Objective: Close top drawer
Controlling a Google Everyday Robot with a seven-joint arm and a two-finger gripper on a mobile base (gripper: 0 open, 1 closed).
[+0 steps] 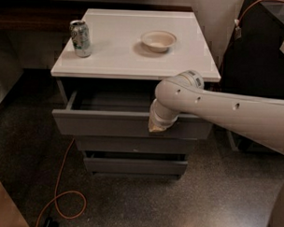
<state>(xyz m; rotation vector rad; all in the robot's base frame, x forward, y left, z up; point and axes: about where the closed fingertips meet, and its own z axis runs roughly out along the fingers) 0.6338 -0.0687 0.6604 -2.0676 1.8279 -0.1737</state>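
- Top drawer [104, 124]: grey, handle-less, is standing partly pulled out, its dark inside showing.
- White cabinet top [134, 63]: is lying directly above the top drawer.
- Gripper [156, 127]: is sitting at the top drawer's front panel, right of centre; the white arm [235, 114] is reaching in from the drawer's right.
- Can [80, 38]: is standing upright above the top drawer's left end.
- Bowl [158, 40]: is resting above the top drawer's middle.
- Two lower drawer fronts [131, 145]: are sitting below the top drawer.
- Orange cable [60, 187]: is lying looped on the floor, below-left of the top drawer.

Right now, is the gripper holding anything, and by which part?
Cannot tell. The gripper is at the front panel of the top drawer, right of centre; whether it grips or only presses there does not show.
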